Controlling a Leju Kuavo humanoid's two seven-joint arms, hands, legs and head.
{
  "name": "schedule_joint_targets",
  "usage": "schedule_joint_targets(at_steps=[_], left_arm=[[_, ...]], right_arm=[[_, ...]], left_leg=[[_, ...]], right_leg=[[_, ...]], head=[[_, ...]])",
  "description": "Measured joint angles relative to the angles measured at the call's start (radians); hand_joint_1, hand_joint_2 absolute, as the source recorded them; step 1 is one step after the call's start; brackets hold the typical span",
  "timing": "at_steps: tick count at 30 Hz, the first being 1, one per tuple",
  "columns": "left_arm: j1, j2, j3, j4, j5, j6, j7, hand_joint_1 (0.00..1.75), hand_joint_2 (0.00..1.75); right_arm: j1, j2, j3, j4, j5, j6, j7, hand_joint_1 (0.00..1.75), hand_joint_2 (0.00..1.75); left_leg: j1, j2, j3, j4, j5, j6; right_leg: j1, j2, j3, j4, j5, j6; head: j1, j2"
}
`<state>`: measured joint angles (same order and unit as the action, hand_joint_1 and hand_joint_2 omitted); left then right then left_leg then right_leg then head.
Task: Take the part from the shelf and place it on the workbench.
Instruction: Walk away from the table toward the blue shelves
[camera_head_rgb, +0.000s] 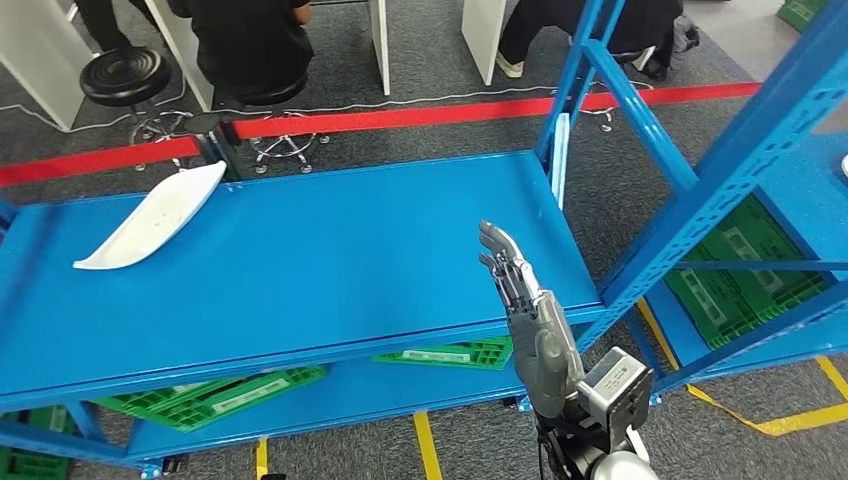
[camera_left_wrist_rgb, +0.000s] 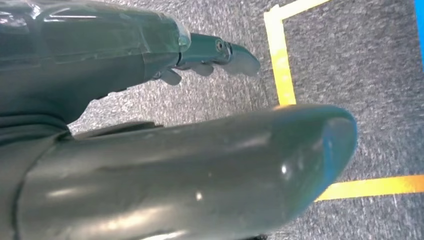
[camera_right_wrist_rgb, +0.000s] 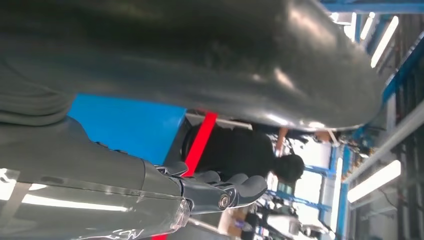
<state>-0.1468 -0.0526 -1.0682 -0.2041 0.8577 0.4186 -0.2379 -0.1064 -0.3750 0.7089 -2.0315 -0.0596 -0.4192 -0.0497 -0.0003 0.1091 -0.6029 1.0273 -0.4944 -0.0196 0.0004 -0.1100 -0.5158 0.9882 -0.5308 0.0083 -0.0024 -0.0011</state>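
A long white curved part lies on the blue shelf near its far left corner. My right hand is raised over the shelf's front right area, fingers stretched out straight and holding nothing, far from the part. In the right wrist view that hand shows its thick thumb and dark fingers apart against the blue shelf and the room behind. My left hand hangs over grey carpet in the left wrist view, thumb and fingers apart with nothing between them.
Blue shelf uprights and braces rise at the right. Green crates sit on the lower level, more green crates at the right. People sit on stools beyond a red belt barrier. Yellow tape marks the carpet.
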Motion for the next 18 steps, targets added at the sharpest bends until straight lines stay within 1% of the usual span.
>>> schedule_joint_targets(at_steps=[1, 2, 3, 4, 5, 6, 7, 8, 9, 10, 11, 12, 13, 14, 15, 16, 17, 18], left_arm=[[-0.007, 0.001, 0.000, 0.000, -0.009, -0.001, 0.008, 0.00, 0.00], [-0.014, 0.001, -0.001, 0.000, -0.019, -0.001, 0.016, 0.00, 0.00], [-0.022, 0.001, -0.002, 0.000, -0.029, -0.001, 0.021, 0.00, 0.00], [-0.031, 0.000, -0.003, 0.000, -0.038, 0.000, 0.022, 0.00, 0.00], [-0.041, -0.001, -0.004, -0.001, -0.045, 0.000, 0.021, 0.00, 0.00], [-0.050, -0.004, -0.004, -0.001, -0.050, 0.001, 0.016, 0.00, 0.00], [-0.059, -0.007, -0.005, -0.002, -0.053, 0.000, 0.010, 0.00, 0.00], [-0.064, -0.009, -0.005, -0.003, -0.055, -0.001, 0.004, 0.00, 0.00], [-0.068, -0.011, -0.005, -0.005, -0.055, -0.001, 0.000, 0.00, 0.00], [-0.070, -0.011, -0.005, -0.006, -0.056, -0.002, -0.001, 0.00, 0.00], [-0.071, -0.012, -0.005, -0.008, -0.060, -0.003, 0.001, 0.00, 0.00], [-0.071, -0.012, -0.005, -0.008, -0.065, -0.003, 0.007, 0.00, 0.00], [-0.069, -0.012, -0.006, -0.009, -0.071, -0.003, 0.012, 0.00, 0.00], [-0.067, -0.012, -0.006, -0.009, -0.078, -0.003, 0.016, 0.00, 0.00], [-0.064, -0.012, -0.007, -0.009, -0.082, -0.002, 0.018, 0.00, 0.00], [-0.060, -0.012, -0.008, -0.009, -0.085, -0.002, 0.020, 0.00, 0.00], [-0.056, -0.011, -0.010, -0.009, -0.086, -0.002, 0.021, 0.00, 0.00], [-0.052, -0.010, -0.011, -0.009, -0.087, -0.002, 0.025, 0.00, 0.00]], right_arm=[[-0.001, 0.002, 0.002, 0.004, -0.002, 0.000, 0.002, 0.00, 0.00], [-0.002, 0.003, 0.004, 0.008, -0.005, 0.002, 0.002, 0.00, 0.00], [-0.002, 0.004, 0.006, 0.011, -0.008, 0.004, 0.002, 0.00, 0.00], [-0.002, 0.005, 0.009, 0.015, -0.010, 0.008, 0.002, 0.00, 0.00], [-0.001, 0.006, 0.011, 0.019, -0.013, 0.012, 0.002, 0.00, 0.00], [0.000, 0.007, 0.014, 0.026, -0.017, 0.016, 0.002, 0.00, 0.00], [0.001, 0.009, 0.017, 0.036, -0.020, 0.020, 0.002, 0.00, 0.00], [0.002, 0.012, 0.019, 0.048, -0.023, 0.022, 0.002, 0.00, 0.00], [0.002, 0.016, 0.023, 0.061, -0.023, 0.021, 0.001, 0.00, 0.00], [0.003, 0.020, 0.025, 0.072, -0.022, 0.016, -0.001, 0.00, 0.00], [0.004, 0.023, 0.028, 0.081, -0.020, 0.009, -0.002, 0.00, 0.00], [0.005, 0.025, 0.031, 0.086, -0.018, -0.001, -0.003, 0.00, 0.00], [0.008, 0.026, 0.033, 0.090, -0.018, -0.010, -0.004, 0.00, 0.00], [0.011, 0.026, 0.035, 0.093, -0.019, -0.018, -0.004, 0.00, 0.00], [0.014, 0.027, 0.036, 0.096, -0.020, -0.024, -0.005, 0.00, 0.00], [0.016, 0.027, 0.037, 0.099, -0.021, -0.027, -0.006, 0.00, 0.00], [0.017, 0.027, 0.038, 0.101, -0.022, -0.030, -0.006, 0.00, 0.00], [0.017, 0.028, 0.039, 0.103, -0.023, -0.033, -0.006, 0.00, 0.00]], left_leg=[[0.000, -0.012, -0.002, -0.001, 0.003, 0.009], [0.000, -0.025, -0.003, -0.002, 0.005, 0.016], [0.001, -0.039, -0.004, -0.004, 0.007, 0.022], [0.002, -0.054, -0.004, -0.005, 0.009, 0.028], [0.003, -0.070, -0.003, -0.006, 0.011, 0.034], [0.002, -0.086, -0.004, -0.006, 0.013, 0.038], [0.000, -0.102, -0.003, -0.006, 0.014, 0.042], [-0.003, -0.119, -0.003, -0.006, 0.015, 0.044], [-0.005, -0.136, -0.002, -0.005, 0.015, 0.046], [-0.007, -0.154, -0.001, -0.005, 0.016, 0.046], [-0.009, -0.171, 0.001, -0.005, 0.016, 0.047], [-0.009, -0.186, 0.002, -0.005, 0.017, 0.047], [-0.010, -0.200, 0.002, -0.005, 0.018, 0.045], [-0.009, -0.211, -0.001, -0.004, 0.019, 0.043], [-0.008, -0.222, -0.005, -0.004, 0.021, 0.039], [-0.006, -0.232, -0.009, -0.005, 0.025, 0.034], [-0.006, -0.237, -0.011, -0.005, 0.026, 0.028], [-0.008, -0.218, -0.015, 0.000, 0.021, 0.023]], right_leg=[[0.000, -0.009, 0.002, 0.000, -0.001, 0.003], [-0.003, -0.011, 0.002, 0.001, -0.004, 0.007], [-0.006, 0.004, 0.000, 0.010, -0.015, 0.012], [-0.009, 0.028, -0.011, 0.038, -0.036, 0.016], [-0.011, 0.057, -0.031, 0.087, -0.066, 0.019], [-0.012, 0.084, -0.060, 0.153, -0.098, 0.019], [-0.012, 0.096, -0.092, 0.221, -0.125, 0.018], [-0.011, 0.101, -0.116, 0.269, -0.137, 0.016], [-0.010, 0.104, -0.128, 0.285, -0.129, 0.012], [-0.009, 0.107, -0.125, 0.266, -0.103, 0.007], [-0.008, 0.115, -0.107, 0.215, -0.065, 0.000], [-0.007, 0.136, -0.082, 0.150, -0.027, -0.008], [-0.007, 0.157, -0.058, 0.093, 0.001, -0.014], [-0.006, 0.174, -0.041, 0.050, 0.014, -0.018], [-0.006, 0.184, -0.032, 0.029, 0.016, -0.021], [-0.005, 0.180, -0.028, 0.021, 0.015, -0.022], [-0.006, 0.171, -0.025, 0.013, 0.016, -0.023], [-0.008, 0.162, -0.022, 0.004, 0.019, -0.024]], head=[[0.002, 0.000], [0.003, 0.000], [0.003, 0.000], [0.005, 0.000], [0.008, 0.000], [0.012, 0.000], [0.015, 0.000], [0.017, 0.000], [0.019, 0.000], [0.022, 0.000], [0.025, 0.000], [0.028, 0.000], [0.029, 0.000], [0.030, 0.000], [0.033, 0.000], [0.035, 0.000], [0.038, 0.000], [0.040, 0.000]])
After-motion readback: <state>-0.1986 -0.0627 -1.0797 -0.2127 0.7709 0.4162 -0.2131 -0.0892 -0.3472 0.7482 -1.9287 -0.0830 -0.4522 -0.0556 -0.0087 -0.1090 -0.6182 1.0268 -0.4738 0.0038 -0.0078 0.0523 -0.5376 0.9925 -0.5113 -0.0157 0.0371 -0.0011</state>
